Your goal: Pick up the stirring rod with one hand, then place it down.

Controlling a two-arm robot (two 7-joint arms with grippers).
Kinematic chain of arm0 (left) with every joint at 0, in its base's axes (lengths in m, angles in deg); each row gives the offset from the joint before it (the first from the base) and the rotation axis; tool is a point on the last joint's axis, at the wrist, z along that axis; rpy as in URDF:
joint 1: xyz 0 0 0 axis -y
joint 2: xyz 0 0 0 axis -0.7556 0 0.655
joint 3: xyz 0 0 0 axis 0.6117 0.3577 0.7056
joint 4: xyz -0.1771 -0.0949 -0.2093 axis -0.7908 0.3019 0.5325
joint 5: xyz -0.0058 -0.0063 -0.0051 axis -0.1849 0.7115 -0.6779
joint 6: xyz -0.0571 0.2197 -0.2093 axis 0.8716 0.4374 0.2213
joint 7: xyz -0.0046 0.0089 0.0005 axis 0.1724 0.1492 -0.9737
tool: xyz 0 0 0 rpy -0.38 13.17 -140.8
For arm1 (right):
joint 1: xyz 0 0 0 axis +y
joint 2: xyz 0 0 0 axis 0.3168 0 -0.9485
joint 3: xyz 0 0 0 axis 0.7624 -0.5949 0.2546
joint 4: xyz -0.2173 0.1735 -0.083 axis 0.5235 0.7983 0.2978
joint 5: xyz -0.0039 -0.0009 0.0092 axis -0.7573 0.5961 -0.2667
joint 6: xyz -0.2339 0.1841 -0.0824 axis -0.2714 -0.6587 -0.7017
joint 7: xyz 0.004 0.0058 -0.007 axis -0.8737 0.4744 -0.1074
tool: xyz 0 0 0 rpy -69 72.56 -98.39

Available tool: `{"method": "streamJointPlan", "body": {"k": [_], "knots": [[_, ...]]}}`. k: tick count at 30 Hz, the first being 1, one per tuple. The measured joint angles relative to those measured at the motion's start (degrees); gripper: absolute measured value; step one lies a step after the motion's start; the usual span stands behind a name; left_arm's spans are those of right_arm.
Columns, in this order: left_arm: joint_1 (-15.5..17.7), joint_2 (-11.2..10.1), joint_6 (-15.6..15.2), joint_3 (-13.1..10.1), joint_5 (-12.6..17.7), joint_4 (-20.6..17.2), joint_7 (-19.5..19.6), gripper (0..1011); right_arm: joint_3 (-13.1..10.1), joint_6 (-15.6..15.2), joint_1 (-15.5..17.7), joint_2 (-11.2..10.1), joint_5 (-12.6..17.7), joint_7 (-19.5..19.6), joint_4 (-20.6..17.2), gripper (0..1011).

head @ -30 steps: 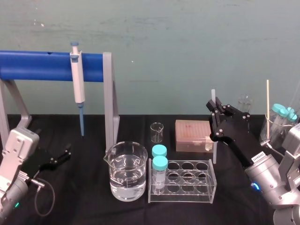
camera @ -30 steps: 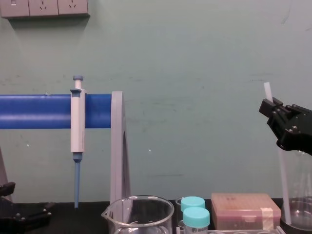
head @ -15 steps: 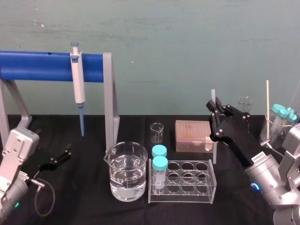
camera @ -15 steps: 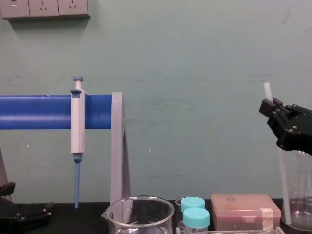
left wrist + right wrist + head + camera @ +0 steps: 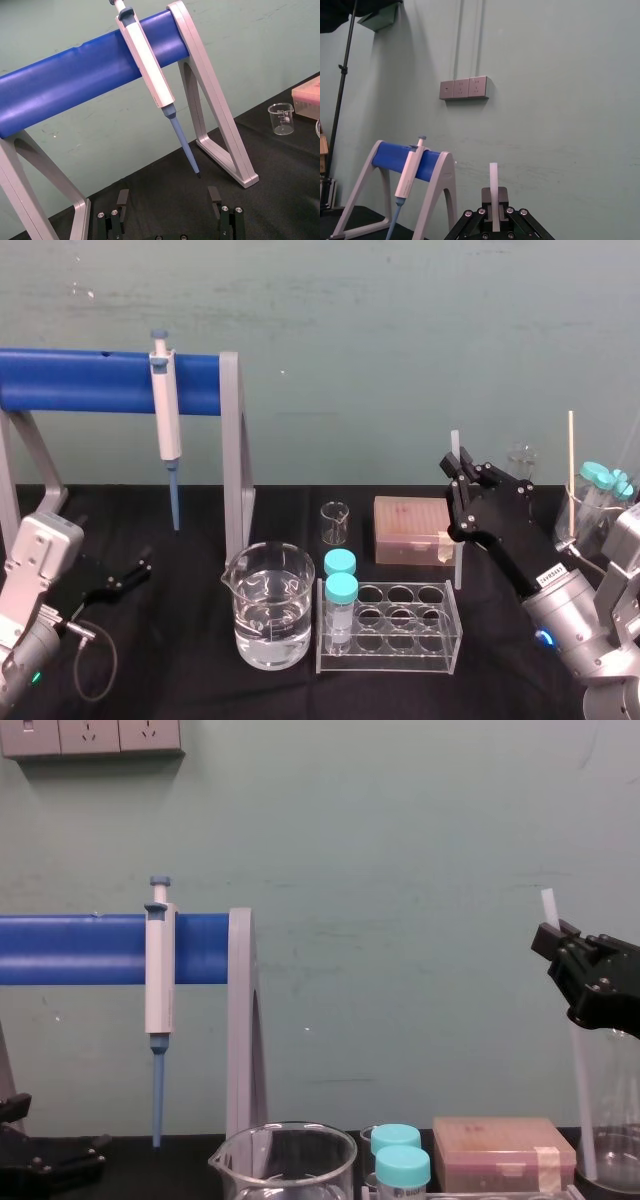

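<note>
Upright, the stirring rod (image 5: 458, 562) sits pinched in the right tool (image 5: 458, 468).

One stirring rod (image 5: 458, 562), one pipette (image 5: 167, 425), one large beaker (image 5: 268, 605), one small beaker (image 5: 334, 523), two racked vials (image 5: 341, 605) — two tools (image 5: 462, 468).

rod (image 5: 459, 562): milky translucent, smooth, slight sheen. right gripper (image 5: 458, 465): matt black plastic, shiny metal screws. arm (image 5: 585, 635) behind it: silver metal, satin. beaker (image 5: 268, 605): clear glossy glass. rack (image 5: 390, 625): clear glossy acrylic. vial caps (image 5: 341, 587): teal plastic, smooth. tip box (image 5: 410, 530): pinkish translucent plastic. stand bar (image 5: 90, 381): glossy blue plastic; legs (image 5: 233, 455) matt grey. table cover (image 5: 180, 570): black matt cloth. wall (image 5: 400, 340): matt teal paint, scuffed.
</note>
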Motion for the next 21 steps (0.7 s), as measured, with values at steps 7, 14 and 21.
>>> {"method": "streamJointPlan", "body": {"k": [7, 14, 21], "knots": [[0.0, 0.0, 0.0, 0.0, 0.0, 0.0, 0.0, 1000, 0.0, 0.0, 0.0, 0.0, 0.0, 0.0, 0.0, 67], [0.0, 0.0, 0.0, 0.0, 0.0, 0.0, 0.0, 1000, -0.02, 0.0, -0.04, 0.04, 0.02, -0.43, 0.06, 67], [0.0, 0.0, 0.0, 0.0, 0.0, 0.0, 0.0, 1000, 0.76, -0.26, -0.76, -0.17, 1.61, -4.87, 0.6, 67]]}}
